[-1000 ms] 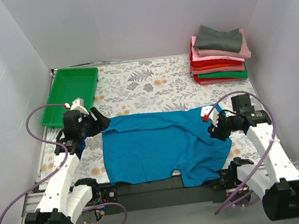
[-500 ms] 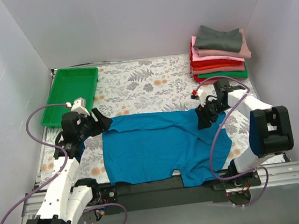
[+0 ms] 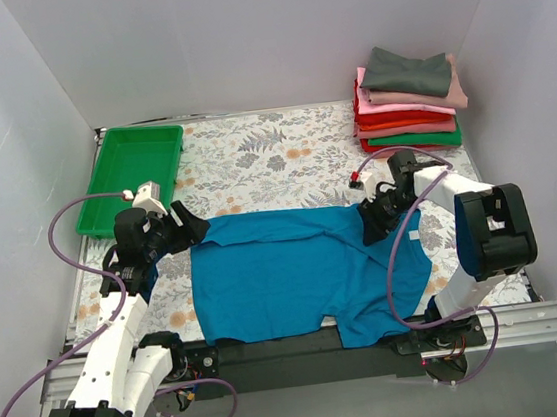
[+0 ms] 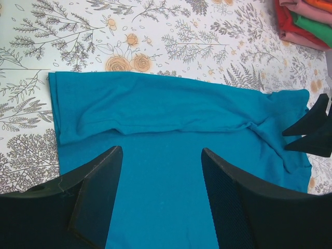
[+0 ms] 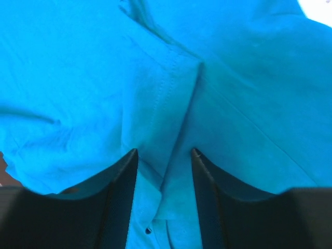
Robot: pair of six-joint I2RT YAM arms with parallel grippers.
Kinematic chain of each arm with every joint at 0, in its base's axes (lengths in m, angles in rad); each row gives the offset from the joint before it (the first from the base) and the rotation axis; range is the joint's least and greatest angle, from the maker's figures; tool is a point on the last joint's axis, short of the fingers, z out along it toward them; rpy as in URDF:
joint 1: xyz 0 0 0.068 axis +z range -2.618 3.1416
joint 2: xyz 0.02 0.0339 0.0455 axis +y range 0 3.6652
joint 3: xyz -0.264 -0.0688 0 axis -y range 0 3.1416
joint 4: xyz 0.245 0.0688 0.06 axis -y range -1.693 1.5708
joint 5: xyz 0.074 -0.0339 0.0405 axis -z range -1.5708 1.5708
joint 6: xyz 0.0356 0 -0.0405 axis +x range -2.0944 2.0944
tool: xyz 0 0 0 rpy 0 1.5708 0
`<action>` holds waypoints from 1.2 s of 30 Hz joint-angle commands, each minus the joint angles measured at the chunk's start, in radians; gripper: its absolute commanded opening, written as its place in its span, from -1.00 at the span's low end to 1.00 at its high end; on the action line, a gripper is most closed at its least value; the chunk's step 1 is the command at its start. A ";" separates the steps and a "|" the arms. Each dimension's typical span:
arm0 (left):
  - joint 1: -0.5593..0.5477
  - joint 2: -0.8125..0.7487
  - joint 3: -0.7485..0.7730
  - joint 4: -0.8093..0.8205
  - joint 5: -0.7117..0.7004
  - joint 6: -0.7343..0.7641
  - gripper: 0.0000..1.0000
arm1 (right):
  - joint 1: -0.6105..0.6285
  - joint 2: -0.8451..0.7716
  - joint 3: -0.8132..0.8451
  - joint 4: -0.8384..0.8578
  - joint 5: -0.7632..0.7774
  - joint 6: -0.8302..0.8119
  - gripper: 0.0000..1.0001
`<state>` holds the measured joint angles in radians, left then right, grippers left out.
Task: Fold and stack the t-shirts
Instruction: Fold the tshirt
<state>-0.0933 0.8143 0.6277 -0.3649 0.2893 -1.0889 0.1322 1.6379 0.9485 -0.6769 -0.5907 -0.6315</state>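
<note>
The teal shirt [image 3: 296,272] lies on the desk [image 3: 252,156]. The left end effector [image 3: 188,224] hovers spread at its far-left corner. The right end effector [image 3: 371,226], also spread, straddles a fold far-right.

The spread t-shirt [image 3: 296,272] lay near-centre on the table [image 3: 252,156]; the folded stack [image 3: 407,103] far right; the tray [image 3: 107,203] far left. The left gripper [image 3: 192,223] stood at the shirt's far-left corner; the right gripper [image 3: 371,226] at its far-right.

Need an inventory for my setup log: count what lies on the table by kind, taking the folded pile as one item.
Spread teal-blue t-shirt: 1
Folded t-shirt pile: 1
Green tray: 1
Total: 3
</note>
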 commanded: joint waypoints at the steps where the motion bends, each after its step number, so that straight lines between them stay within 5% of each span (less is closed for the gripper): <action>1: 0.004 -0.021 -0.010 0.015 0.007 0.015 0.22 | 0.029 -0.019 -0.010 0.000 -0.024 0.006 -0.01; 15: 0.004 -0.024 -0.013 0.015 0.005 0.014 0.21 | 0.113 -0.125 -0.042 -0.046 -0.001 -0.020 -0.44; 36: 0.004 -0.021 -0.013 0.009 -0.004 0.011 0.22 | 0.423 -0.184 -0.074 -0.180 0.011 -0.154 -0.30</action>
<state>-0.0933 0.8131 0.6270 -0.3649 0.2890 -1.0889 0.5404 1.4849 0.8616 -0.7944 -0.5682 -0.7391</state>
